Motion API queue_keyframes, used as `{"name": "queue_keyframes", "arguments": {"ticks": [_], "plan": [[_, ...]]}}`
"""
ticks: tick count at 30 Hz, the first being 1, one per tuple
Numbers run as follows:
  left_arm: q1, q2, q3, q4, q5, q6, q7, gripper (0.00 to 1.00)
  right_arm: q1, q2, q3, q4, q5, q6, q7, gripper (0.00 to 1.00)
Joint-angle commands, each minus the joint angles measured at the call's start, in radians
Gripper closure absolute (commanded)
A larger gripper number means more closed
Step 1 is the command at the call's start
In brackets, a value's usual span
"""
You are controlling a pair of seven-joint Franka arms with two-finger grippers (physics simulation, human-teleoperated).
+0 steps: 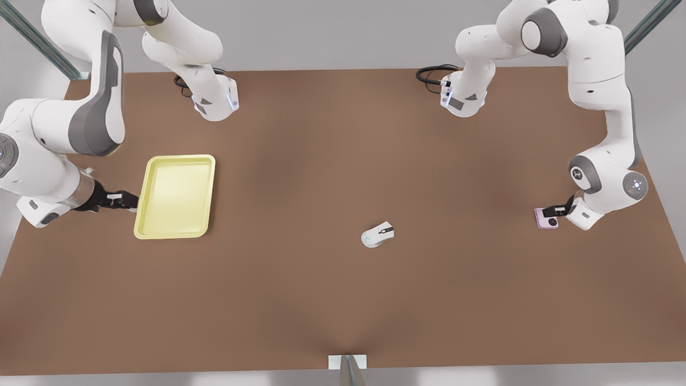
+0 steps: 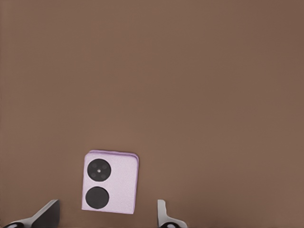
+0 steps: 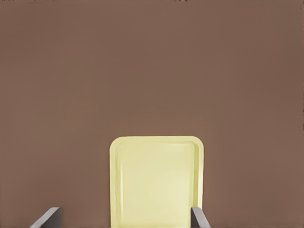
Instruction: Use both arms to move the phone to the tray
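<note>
Phone [image 1: 546, 218] lies flat on the brown table [image 1: 343, 300] near the front view's right edge, a small squarish lilac slab with rounded corners and a smooth matte face. Two black round circles sit on that face, one above the other; no brand or writing can be read on it.

The left gripper [image 1: 547, 213] hangs just over the phone at the end of a white jointed arm with grey joint covers. In the left wrist view its fingers [image 2: 47, 214] stand apart, one on each side of the phone [image 2: 110, 182], not touching it.

Well apart, toward the front view's left, rests the tray [image 1: 144, 214], pale yellow, rectangular and shallow, with rounded corners and a raised rim; it looks like smooth plastic. The right gripper [image 1: 131, 202] sits just beside its outer long edge. In the right wrist view its fingers [image 3: 50, 218] are spread wide, flanking the near end of the tray [image 3: 114, 190].

Between phone and tray, a white computer mouse [image 1: 377, 235] with a black wheel lies on the table.
</note>
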Motion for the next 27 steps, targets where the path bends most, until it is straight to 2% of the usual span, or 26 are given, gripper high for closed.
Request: {"name": "queue_keyframes", "arguments": {"ticks": [1,10,27], "plan": [[0.017,0.025,-0.001,0.0,-0.017,0.105,0.227,0.0,0.003,-0.004,-0.001,-0.001,0.004,-0.03,0.029,0.0],[0.039,0.111,-0.01,0.0,-0.04,0.111,0.227,0.0,0.001,0.008,0.0,0.03,-0.014,-0.025,0.023,0.0],[0.057,0.133,-0.041,0.002,-0.054,0.111,0.227,0.0,0.001,-0.004,0.002,0.059,-0.016,-0.051,0.03,0.0]]}}
